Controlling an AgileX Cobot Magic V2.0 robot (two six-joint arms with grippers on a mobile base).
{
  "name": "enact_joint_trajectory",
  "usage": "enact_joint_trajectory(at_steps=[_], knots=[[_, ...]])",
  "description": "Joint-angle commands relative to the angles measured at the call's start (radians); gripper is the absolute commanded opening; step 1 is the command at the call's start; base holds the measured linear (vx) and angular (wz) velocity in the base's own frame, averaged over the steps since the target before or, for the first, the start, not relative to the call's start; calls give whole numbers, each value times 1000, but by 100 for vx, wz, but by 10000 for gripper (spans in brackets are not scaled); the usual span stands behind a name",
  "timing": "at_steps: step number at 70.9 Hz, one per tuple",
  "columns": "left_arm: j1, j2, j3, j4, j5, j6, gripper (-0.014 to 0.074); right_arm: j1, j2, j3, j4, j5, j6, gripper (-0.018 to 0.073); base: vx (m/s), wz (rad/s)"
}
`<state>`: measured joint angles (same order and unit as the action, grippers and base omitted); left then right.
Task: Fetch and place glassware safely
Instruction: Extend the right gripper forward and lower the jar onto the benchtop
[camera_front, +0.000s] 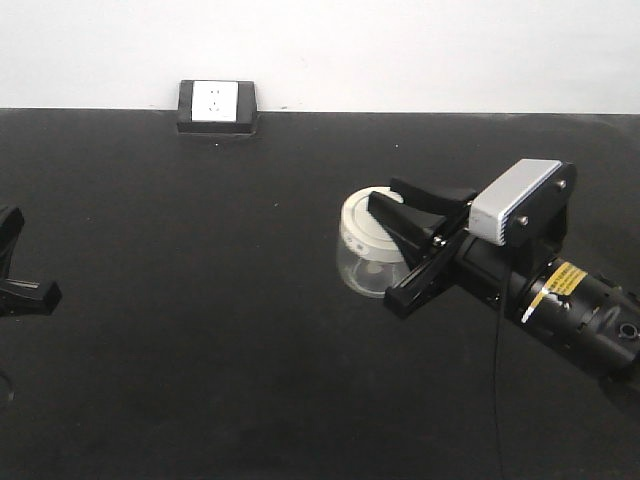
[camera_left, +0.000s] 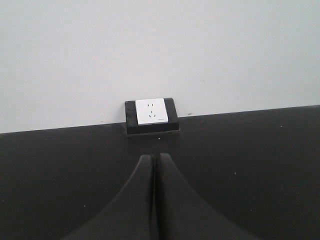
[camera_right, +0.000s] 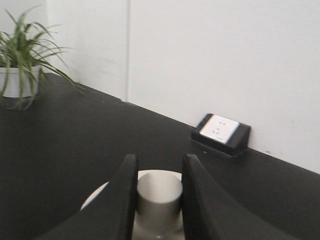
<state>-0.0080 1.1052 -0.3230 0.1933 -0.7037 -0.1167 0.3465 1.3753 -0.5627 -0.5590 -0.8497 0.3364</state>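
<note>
As right gripper (camera_right: 159, 162) pinches its lid knob (camera_right: 159, 199), glass jar (camera_front: 362, 270), contents unclear

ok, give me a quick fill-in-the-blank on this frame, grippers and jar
1. The right gripper pinches the ___ on the lid of the glass jar.
2. The left gripper is ___ and holds nothing.
3. The potted ___ shows only in the right wrist view.
Missing: knob; shut; plant.
</note>
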Motion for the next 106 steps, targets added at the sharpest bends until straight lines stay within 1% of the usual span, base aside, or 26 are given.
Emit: enact_joint_trajectory(at_steps=[1, 5, 10, 41, 56, 65, 82, 106], knots=[[2, -11, -22, -11, -81, -8, -7, -77, 37, -52, -84, -162, 24, -1, 0, 0], [2, -11, -22, -11, -81, -8, -7, -104, 81, -73, -134, -180, 26, -1, 0, 0], [2, -11, -22, -11, -81, -8, -7, -126, 136, -109, -165, -204, 43, -1, 0, 0], [2, -11, -22, -11, -81, -8, -7, -133, 484, -362, -164, -327, 37, -1, 0, 0], [2, -11, -22, -11, -81, -8, -7, -133, 621, -441, -162, -347, -17, -1, 0, 0], [2, -11, -22, -11, -81, -8, -7, -133, 680, -473, -155, -377, -28, -1, 0, 0], [2, -11, -22, -11, -81, -8, -7, -133, 747, -498, -126, -379, -41, -1, 0, 0], [2, -11, -22, -11, -81, -8, -7, -133, 774, -498, -114, -372, -59, -1, 0, 0]])
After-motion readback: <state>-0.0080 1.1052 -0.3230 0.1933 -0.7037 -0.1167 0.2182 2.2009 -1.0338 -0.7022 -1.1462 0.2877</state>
